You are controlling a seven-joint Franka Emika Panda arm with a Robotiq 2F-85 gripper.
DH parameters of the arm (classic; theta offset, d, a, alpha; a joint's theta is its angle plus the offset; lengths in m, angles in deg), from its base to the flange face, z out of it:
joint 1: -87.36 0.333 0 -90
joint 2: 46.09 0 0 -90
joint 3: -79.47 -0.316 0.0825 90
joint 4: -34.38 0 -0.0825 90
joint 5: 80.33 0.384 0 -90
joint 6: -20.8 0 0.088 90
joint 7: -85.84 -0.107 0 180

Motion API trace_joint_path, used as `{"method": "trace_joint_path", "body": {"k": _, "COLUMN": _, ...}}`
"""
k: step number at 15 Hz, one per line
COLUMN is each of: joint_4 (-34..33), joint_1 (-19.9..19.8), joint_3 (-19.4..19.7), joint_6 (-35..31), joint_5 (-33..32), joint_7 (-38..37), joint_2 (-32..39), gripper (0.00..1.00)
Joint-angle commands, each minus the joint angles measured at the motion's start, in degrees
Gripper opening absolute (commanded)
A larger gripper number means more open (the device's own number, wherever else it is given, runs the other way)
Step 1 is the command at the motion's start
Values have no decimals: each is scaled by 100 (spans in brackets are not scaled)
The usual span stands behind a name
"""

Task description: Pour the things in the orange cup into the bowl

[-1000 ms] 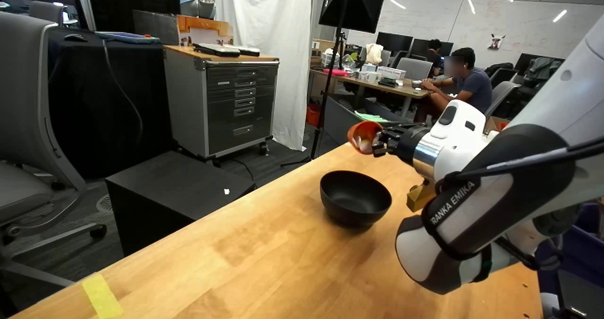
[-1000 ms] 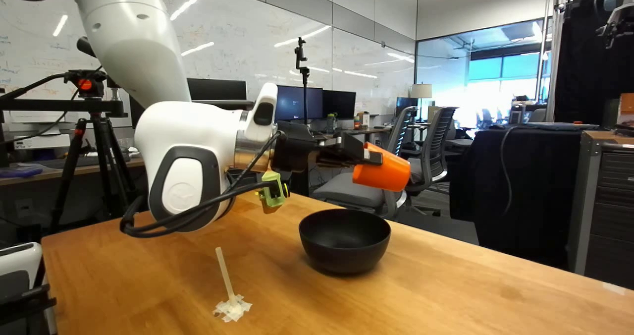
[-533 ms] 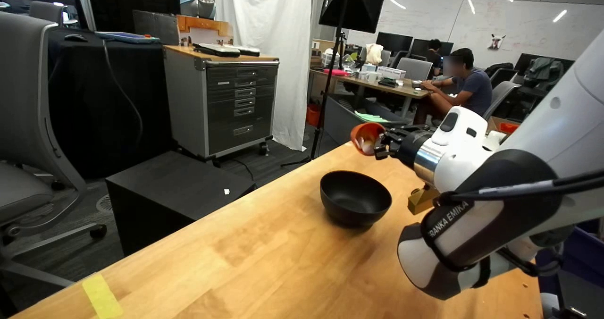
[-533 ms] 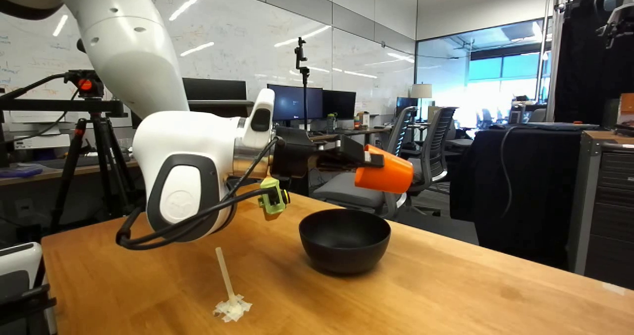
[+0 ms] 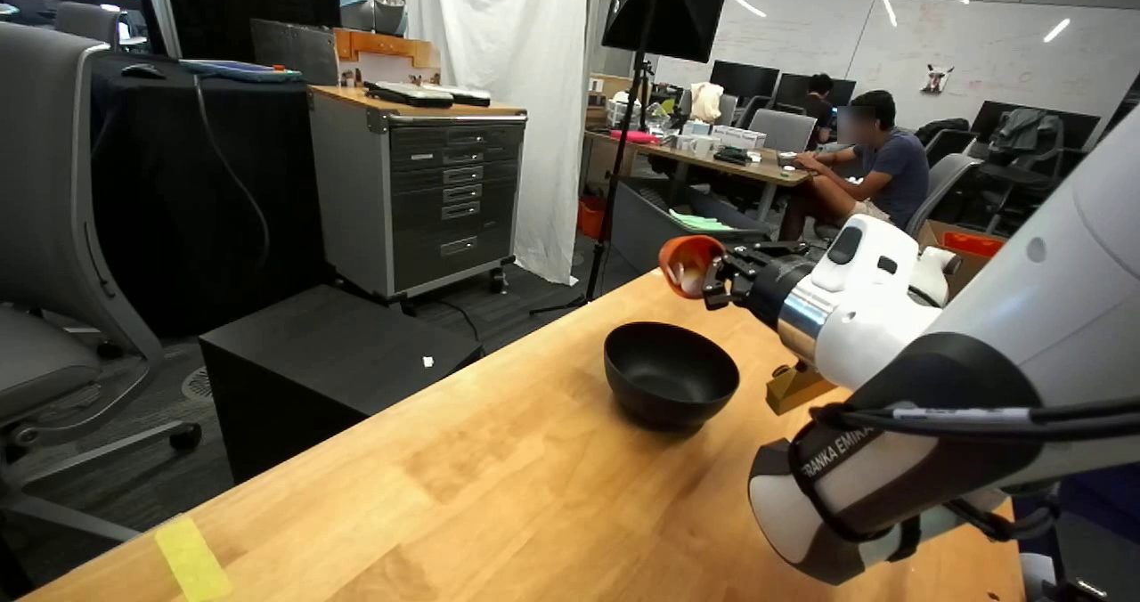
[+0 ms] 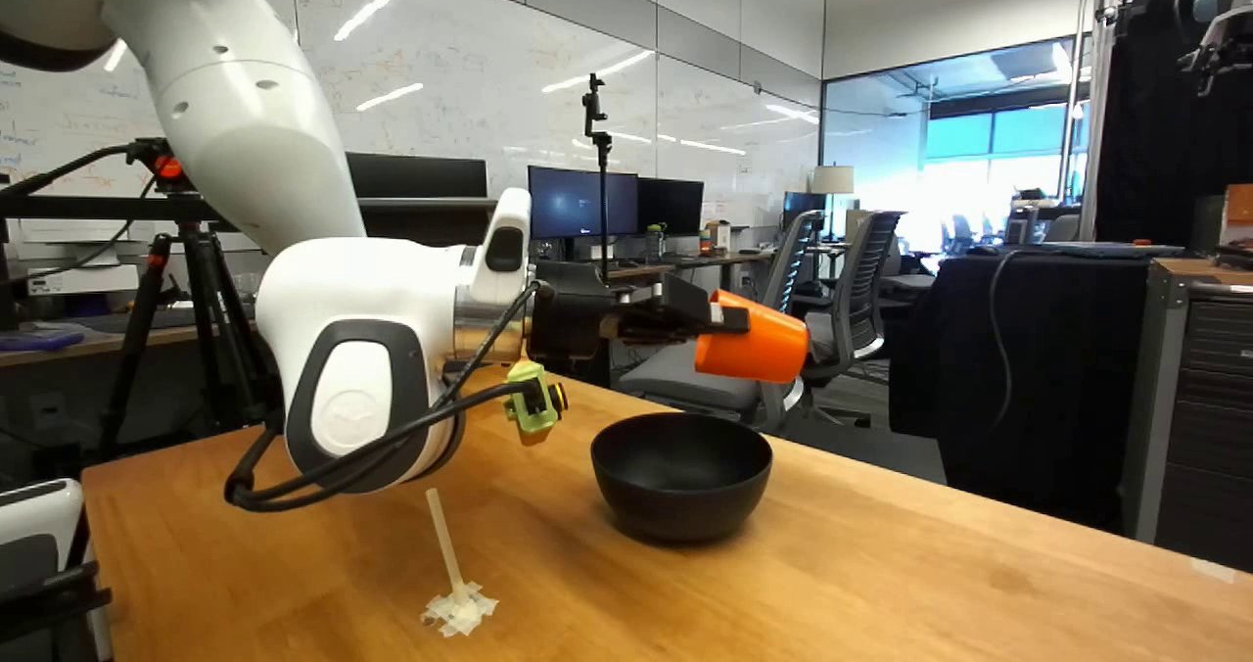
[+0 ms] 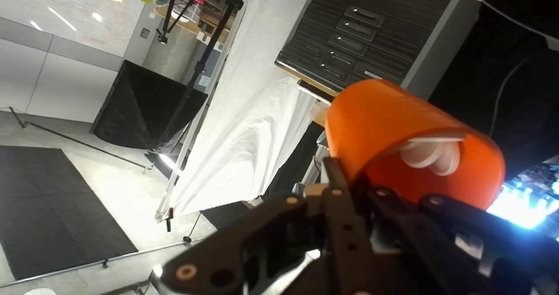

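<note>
The jaws are clamped on the wall of the orange cup (image 6: 764,349), and they hold it in the air, higher than the bench (image 5: 499,495). The cup is tilted far over, almost on its side, and its mouth is turned toward the arm (image 6: 323,285). The pale bits (image 7: 422,154) are inside the cup; how many they are, I cannot tell. The black bowl (image 5: 672,379) stands on the bench, lower than the cup and apart from it. Whether the cup is directly over the bowl, I also cannot tell. In an exterior view, a strip of yellow tape (image 5: 192,559) lies at the near left of the bench. In an exterior view, a pale stick (image 6: 445,544) rises, slightly tilted, from a taped patch (image 6: 459,611), to the left of the bowl and nearer. Far to the right in an exterior view, a person (image 5: 891,166) is seated.
</note>
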Motion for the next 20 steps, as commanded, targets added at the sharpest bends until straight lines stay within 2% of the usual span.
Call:
{"method": "trace_joint_path", "body": {"k": 1, "joint_4": -214, "joint_1": 195, "joint_3": 221, "joint_6": -170, "joint_5": 308, "joint_7": -140, "joint_2": 409, "gripper": 4}}
{"method": "trace_joint_path", "body": {"k": 9, "joint_4": -364, "joint_1": 342, "joint_3": 348, "joint_6": -167, "joint_5": 604, "joint_7": -220, "joint_2": 757, "gripper": 4}}
{"method": "trace_joint_path", "body": {"k": 20, "joint_4": -436, "joint_1": 767, "joint_3": 701, "joint_6": -163, "joint_5": 1084, "joint_7": -450, "joint_2": 1259, "gripper": 4}}
